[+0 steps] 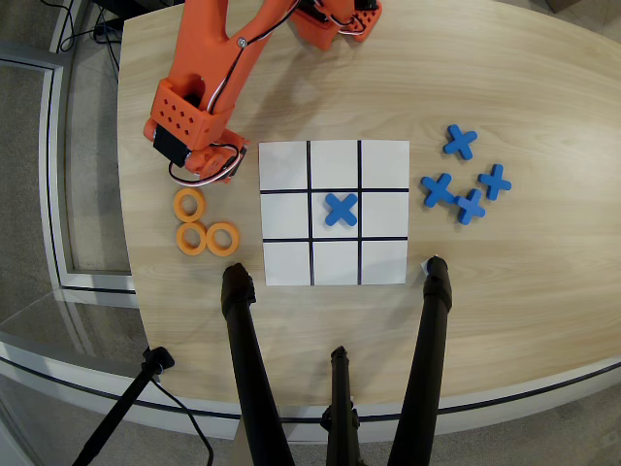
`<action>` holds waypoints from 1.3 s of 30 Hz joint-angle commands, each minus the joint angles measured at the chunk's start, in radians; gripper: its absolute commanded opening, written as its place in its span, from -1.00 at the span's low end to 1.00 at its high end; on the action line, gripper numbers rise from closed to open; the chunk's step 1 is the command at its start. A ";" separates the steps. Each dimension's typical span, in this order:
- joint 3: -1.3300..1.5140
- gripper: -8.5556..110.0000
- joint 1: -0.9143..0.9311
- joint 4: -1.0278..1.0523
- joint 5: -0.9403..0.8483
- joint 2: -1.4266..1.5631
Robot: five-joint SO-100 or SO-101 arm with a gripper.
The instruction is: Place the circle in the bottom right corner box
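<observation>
Three flat orange rings lie on the wooden table left of the grid sheet: one (189,204) just below the gripper and two side by side (191,238) (222,238). A fourth ring does not show. The white 3x3 grid sheet (287,165) lies mid-table, and its bottom right corner cell (384,262) is blank. The orange arm reaches down from the top, and its gripper (201,171) hangs just left of the sheet's top left corner, above the upper ring. The wrist body and cables hide the fingers, so I cannot tell whether they hold anything.
A blue cross (341,209) lies in the centre cell. Several blue crosses (460,142) lie in a group to the right of the sheet. Black tripod legs (243,369) (427,349) stand across the table's front edge below the sheet.
</observation>
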 commanded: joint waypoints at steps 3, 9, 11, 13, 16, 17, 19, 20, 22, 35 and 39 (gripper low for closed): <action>-0.009 -0.86 -0.020 0.072 0.046 0.103; -0.114 -0.86 -0.181 0.287 0.140 0.334; -0.092 -0.86 -0.255 0.307 0.149 0.394; -0.043 -0.86 -0.322 0.304 0.163 0.426; 0.066 -0.86 -0.387 0.238 0.166 0.459; 0.097 -0.86 -0.399 0.209 0.170 0.460; 0.158 -0.86 -0.411 0.137 0.176 0.459; 0.189 -0.86 -0.414 0.091 0.181 0.453; 0.232 -0.86 -0.414 0.020 0.183 0.430; 0.285 -0.86 -0.431 -0.170 0.233 0.282; 0.299 -0.86 -0.437 -0.186 0.238 0.273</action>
